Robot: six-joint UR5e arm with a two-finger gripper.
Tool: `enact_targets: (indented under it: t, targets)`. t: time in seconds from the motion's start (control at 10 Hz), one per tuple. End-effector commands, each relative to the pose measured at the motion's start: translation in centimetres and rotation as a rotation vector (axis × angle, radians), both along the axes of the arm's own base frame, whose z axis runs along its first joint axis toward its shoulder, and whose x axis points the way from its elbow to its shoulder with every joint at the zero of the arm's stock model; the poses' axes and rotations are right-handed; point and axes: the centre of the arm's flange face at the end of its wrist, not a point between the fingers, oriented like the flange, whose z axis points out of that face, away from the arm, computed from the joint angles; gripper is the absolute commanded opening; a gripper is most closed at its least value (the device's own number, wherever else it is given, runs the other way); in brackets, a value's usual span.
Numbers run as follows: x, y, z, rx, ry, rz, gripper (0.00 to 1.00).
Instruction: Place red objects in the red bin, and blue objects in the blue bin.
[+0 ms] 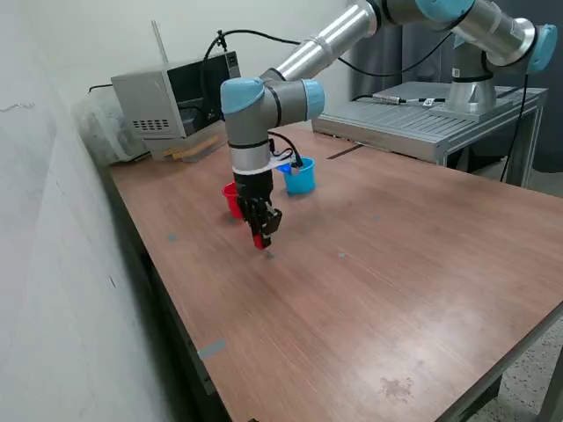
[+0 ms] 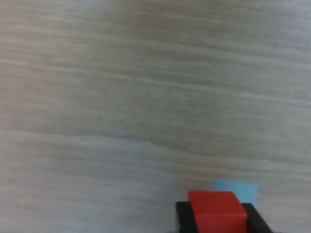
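Red cup [image 1: 232, 199] crowds end effector [image 1: 261, 239]; table [image 1: 396, 290] open elsewhere.

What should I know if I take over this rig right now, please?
Gripper: shut on a red cube, held just above the table.
Red cup: behind the gripper, partly hidden by it. Blue cup: on the exterior view's right of the red cup.
No other cubes are visible; the cups' contents cannot be seen.
Left: carry this cube to the red cup and release it, then check for any remaining cubes.

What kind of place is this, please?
Probably a robotics lab or workshop: a robot arm works over a bare wooden table, with a second arm's base on a metal bench and a grey electronics box behind.
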Motion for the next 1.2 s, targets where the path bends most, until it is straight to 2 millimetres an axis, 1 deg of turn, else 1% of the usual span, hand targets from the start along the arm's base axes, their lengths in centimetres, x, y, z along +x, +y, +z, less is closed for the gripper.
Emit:
enact_targets:
  t: [0.0, 0.1, 0.2, 0.3, 0.4, 0.5, 0.6, 0.7, 0.8, 0.9, 1.1]
  targets:
    - [0.7, 2.6, 6.8, 0.049, 0.058, -0.025, 0.0]
    - [1.4, 4.2, 8.6, 0.07, 0.065, -0.043, 0.0]
    - [1.7, 6.2, 8.9, 0.12, 0.056, -0.067, 0.0]
    - [2.1, 8.3, 8.2, 0.178, 0.032, -0.091, 0.0]
    - [2.8, 9.5, 8.1, 0.184, 0.015, -0.106, 0.0]
    - [4.1, 10.4, 7.3, 0.181, -0.022, -0.117, 0.0]
    - [4.6, 10.8, 6.8, 0.178, -0.038, -0.124, 0.0]
    - [5.1, 10.9, 7.3, 0.178, -0.039, -0.127, 0.0]
    - [5.6, 10.8, 8.4, 0.177, -0.032, -0.128, 0.0]
    - [5.6, 11.1, 8.8, 0.178, -0.026, -0.131, 0.0]
    - [5.5, 11.3, 9.1, 0.18, -0.019, -0.129, 0.0]
